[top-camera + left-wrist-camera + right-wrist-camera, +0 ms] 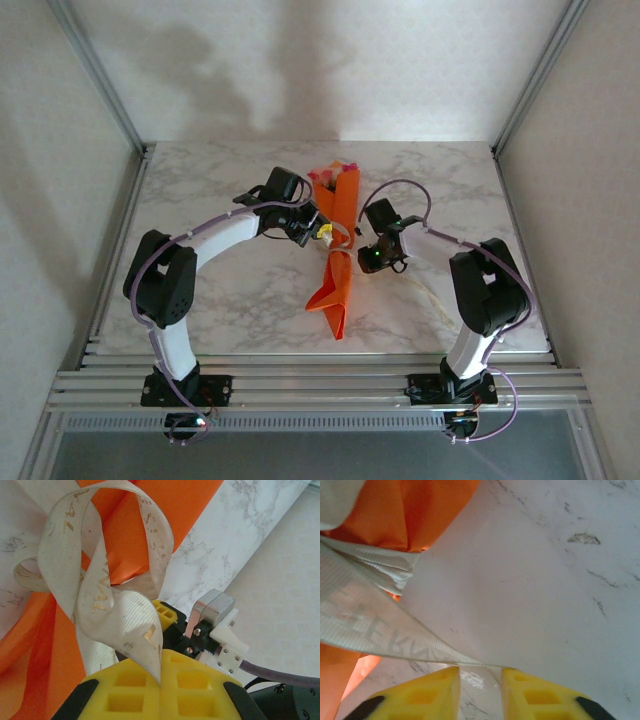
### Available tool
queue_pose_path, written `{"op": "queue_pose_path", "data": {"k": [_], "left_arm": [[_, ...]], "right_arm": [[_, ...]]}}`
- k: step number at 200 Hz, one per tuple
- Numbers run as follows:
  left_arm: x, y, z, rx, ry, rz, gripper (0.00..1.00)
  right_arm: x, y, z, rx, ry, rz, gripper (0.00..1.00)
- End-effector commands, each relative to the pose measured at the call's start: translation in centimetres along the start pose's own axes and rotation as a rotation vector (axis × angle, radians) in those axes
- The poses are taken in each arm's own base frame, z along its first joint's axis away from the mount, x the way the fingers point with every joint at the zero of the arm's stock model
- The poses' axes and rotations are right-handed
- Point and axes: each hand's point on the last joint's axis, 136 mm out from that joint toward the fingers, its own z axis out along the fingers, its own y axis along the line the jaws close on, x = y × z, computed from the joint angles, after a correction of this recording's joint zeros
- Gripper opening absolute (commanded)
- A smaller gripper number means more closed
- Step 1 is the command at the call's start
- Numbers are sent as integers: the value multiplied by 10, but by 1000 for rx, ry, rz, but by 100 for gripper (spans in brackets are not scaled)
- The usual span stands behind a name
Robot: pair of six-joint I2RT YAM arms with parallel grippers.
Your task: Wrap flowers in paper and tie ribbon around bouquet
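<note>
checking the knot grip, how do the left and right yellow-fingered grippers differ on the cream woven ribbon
The left gripper has its jaws shut together; the right gripper shows a gap with marble between. The left gripper pinches the cream woven ribbon, which loops slack above; at the right gripper the ribbon runs straight to the tips, apparently unclamped. Both sit beside the orange paper bouquet.

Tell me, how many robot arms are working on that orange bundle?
2. The left arm curves in from the left of the orange bouquet; the right arm comes in from its right. None seems hidden.
</note>
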Motion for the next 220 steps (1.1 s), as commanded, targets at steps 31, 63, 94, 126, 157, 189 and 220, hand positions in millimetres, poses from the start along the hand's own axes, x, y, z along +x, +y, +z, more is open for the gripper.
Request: {"op": "queue_pose_path", "data": {"k": [31,63,94,126,157,189,220], "left_arm": [[6,-9,-11,17,-7,11,0],[6,-10,-12,20,-8,10,0],[7,-13,-12,25,-7,12,0],[7,-14,-11,26,-4,12,0],[7,-14,-12,23,-6,13,0],[6,-12,-11,18,-6,12,0],[5,-12,-9,21,-7,11,0]], "right_arm": [[-12,-9,-15,67,-48,5,21],[-3,-26,-36,168,-34,-11,53],[32,-36,-25,206,171,2,55],[55,-40,-7,217,309,34,55],[45,-43,2,213,309,50,51],[27,-34,6,161,251,55,13],[-8,-7,-29,78,20,16,0]]}}
